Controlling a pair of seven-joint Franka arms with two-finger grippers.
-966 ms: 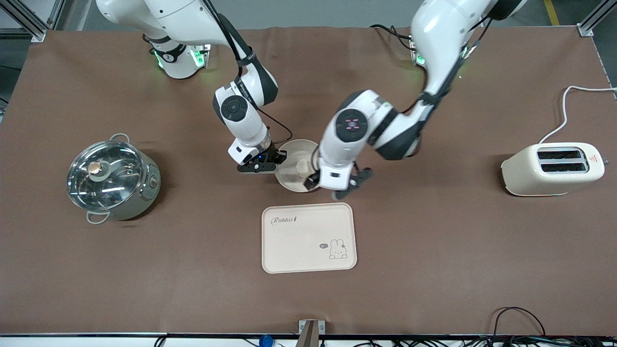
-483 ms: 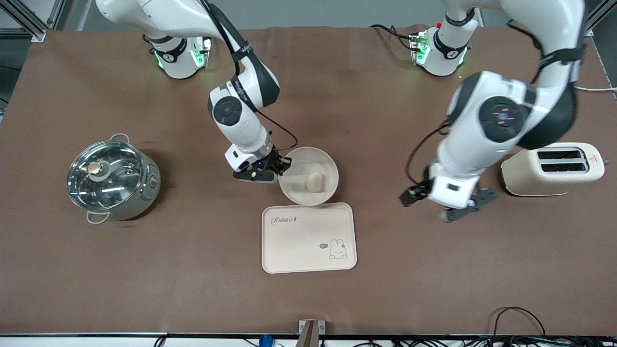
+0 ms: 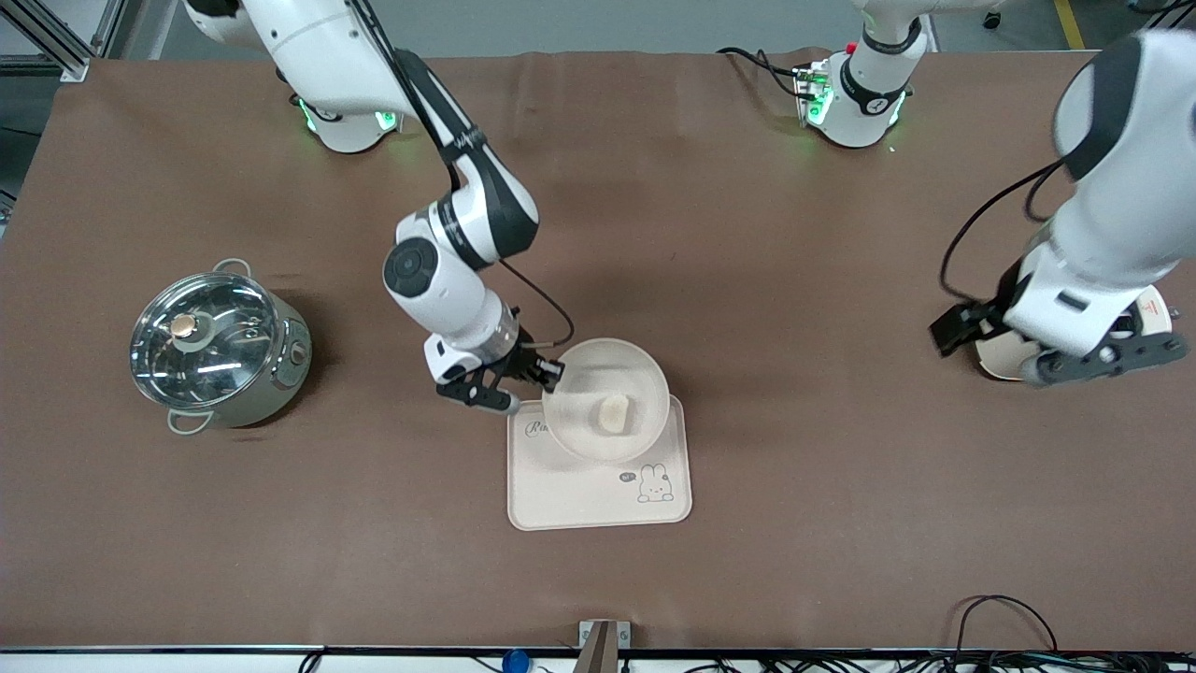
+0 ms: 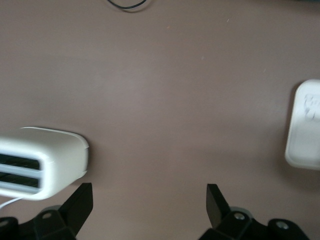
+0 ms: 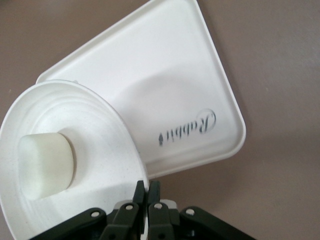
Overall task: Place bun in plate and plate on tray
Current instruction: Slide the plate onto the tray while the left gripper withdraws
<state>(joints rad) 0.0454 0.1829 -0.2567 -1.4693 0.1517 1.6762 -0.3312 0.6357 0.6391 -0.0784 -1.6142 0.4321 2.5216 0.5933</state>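
Front view: right gripper [image 3: 547, 372] is clamped on the rim of the plate [image 3: 645, 379] at about the plate's 9 o'clock, holding it in the air over the tray [image 3: 598, 500]. Plate covers the tray's edge nearest the robots and part of the "Rabbit" print. Bun [image 3: 613, 412] lies in the plate, approx. center. Pot w/ glass lid [image 3: 217, 348] stands toward the right arm's end of the table, toaster [image 3: 1000, 355] toward the left arm's end. Left gripper [image 3: 1074, 366] hangs over the toaster, well apart from the tray, arm still moving away.

Left wrist view: left gripper [image 4: 147, 200] has fingers spread wide, nothing btw them. Toaster [image 4: 45, 160] sits at approx. 9 o'clock of the frame, tray corner [image 4: 305, 125] at 3 o'clock.

Right wrist view: right gripper [image 5: 147, 192] fingers pinched tight on the plate's [image 5: 100, 125] rim. Bun [image 5: 46, 165] rests inside the plate. Tray [image 5: 190, 80] lies under the plate, "Rabbit" print showing.
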